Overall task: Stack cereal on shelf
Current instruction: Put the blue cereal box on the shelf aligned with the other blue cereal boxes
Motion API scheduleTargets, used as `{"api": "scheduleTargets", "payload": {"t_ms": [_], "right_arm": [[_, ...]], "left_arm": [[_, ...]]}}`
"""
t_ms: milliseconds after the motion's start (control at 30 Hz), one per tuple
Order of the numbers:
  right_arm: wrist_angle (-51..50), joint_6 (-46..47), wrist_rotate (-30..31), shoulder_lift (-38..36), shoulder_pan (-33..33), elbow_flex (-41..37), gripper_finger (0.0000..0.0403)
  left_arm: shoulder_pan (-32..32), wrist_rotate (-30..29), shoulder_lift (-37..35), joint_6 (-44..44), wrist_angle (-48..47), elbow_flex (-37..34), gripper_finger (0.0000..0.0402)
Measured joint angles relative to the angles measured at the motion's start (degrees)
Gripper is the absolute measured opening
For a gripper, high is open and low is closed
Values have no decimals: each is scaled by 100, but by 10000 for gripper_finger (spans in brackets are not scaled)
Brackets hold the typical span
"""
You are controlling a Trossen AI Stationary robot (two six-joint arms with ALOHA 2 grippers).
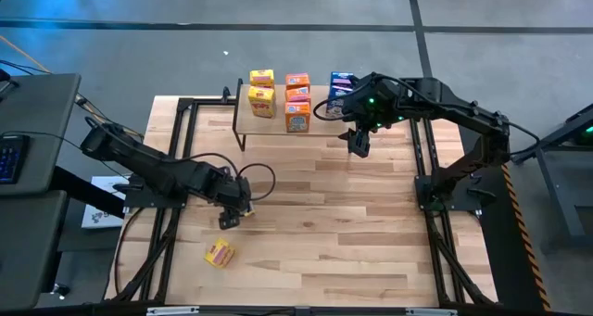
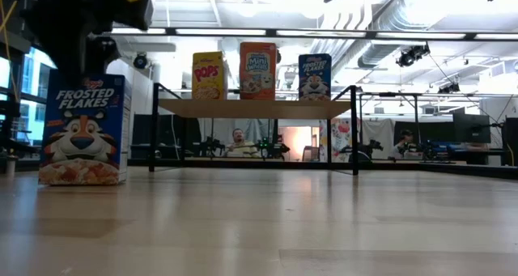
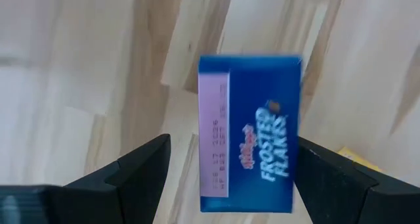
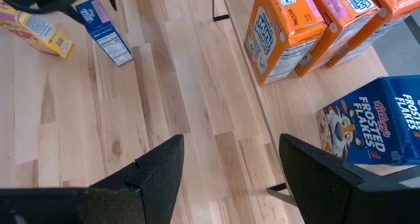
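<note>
A blue Frosted Flakes box [image 2: 81, 126] stands upright on the tabletop, left of centre. My left gripper [image 1: 232, 212] is above it, pointing down and open, with one finger on each side of the box's top [image 3: 249, 132]. The shelf [image 2: 255, 108] stands at the far edge. On it are yellow [image 1: 262, 101], orange [image 1: 297, 117] and blue [image 1: 339, 98] boxes in rows. One yellow box [image 1: 220, 252] stands upright on the table near the near-left corner. My right gripper [image 1: 357, 147] hangs open in front of the shelf's right part, holding nothing [image 4: 230, 152]. My left gripper comes at the blue box from above, its fingers astride the top end. One finger [image 3: 328, 178] stands right against the box's broad face, and I cannot tell whether it touches. The other finger [image 3: 141, 168] is clearly apart. The box's bottom rests on the table.
Black frame rails [image 1: 428, 168] run along the table's left and right sides. The shelf's thin black legs [image 2: 354, 130] stand on the table. Bare wood [image 1: 343, 223] spreads across the middle and near right. People sit in the room behind the table.
</note>
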Motion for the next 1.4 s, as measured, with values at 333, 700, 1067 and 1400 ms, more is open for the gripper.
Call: {"api": "scheduleTargets", "payload": {"t_ms": [333, 700, 1067, 1400], "right_arm": [[2, 0, 0, 0, 0, 0, 243], [9, 0, 0, 0, -2, 0, 243], [9, 15, 0, 0, -2, 0, 243], [9, 151, -33, 0, 0, 0, 243]], "left_arm": [[-2, 107, 0, 3, 337, -220, 291], [-2, 105, 0, 111, 347, -220, 250], [-2, 105, 0, 155, 435, -220, 215], [-4, 203, -2, 156, 603, -220, 198]]}}
